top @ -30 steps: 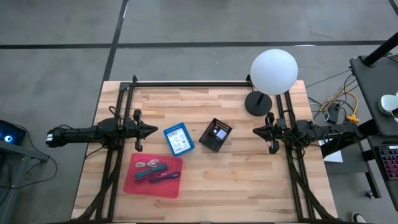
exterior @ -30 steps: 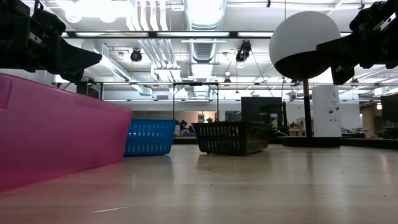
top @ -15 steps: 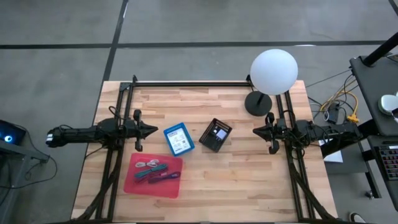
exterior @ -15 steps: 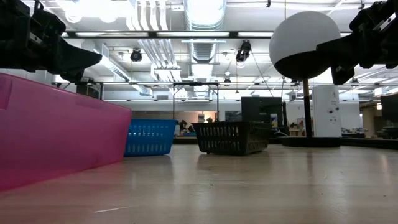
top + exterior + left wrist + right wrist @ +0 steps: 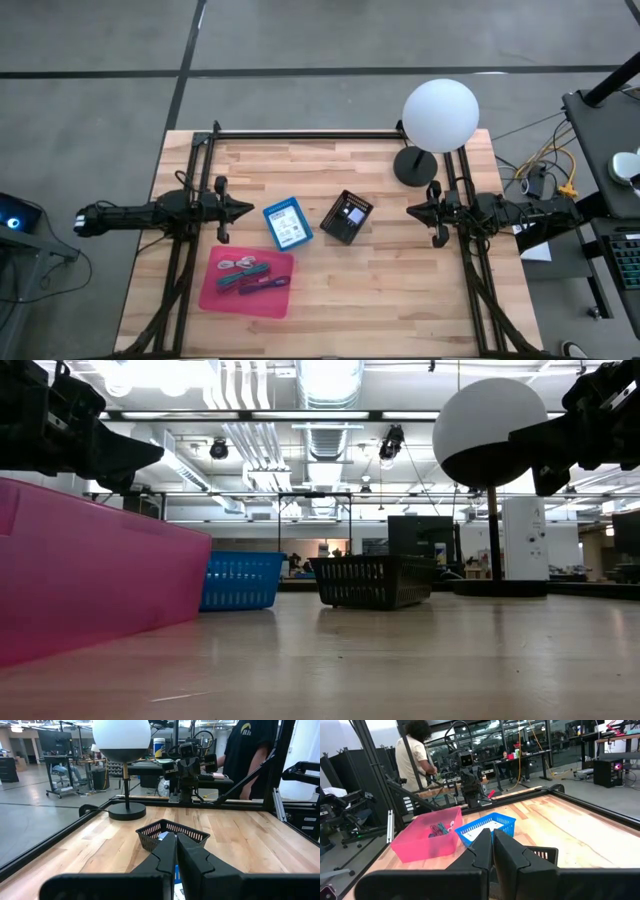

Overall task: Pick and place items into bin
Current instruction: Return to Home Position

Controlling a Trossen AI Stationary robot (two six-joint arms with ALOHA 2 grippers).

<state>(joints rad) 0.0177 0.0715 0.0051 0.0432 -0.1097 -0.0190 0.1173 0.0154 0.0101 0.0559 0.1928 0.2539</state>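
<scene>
High view: nothing moved in last second. Left hand (image 5: 247,209) and right hand (image 5: 410,210) closed, empty, flanking black mesh basket (image 5: 346,216). Teal and purple loose items (image 5: 245,277) in pink plastic bin (image 5: 281,300), left of basket. Sorting looks done.

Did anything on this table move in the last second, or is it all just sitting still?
Nothing visibly changed. The left gripper and right gripper stay parked at opposite sides, fingers shut and empty; the pink plastic bin, blue mesh basket, black mesh basket and white globe lamp sit where they were.
</scene>
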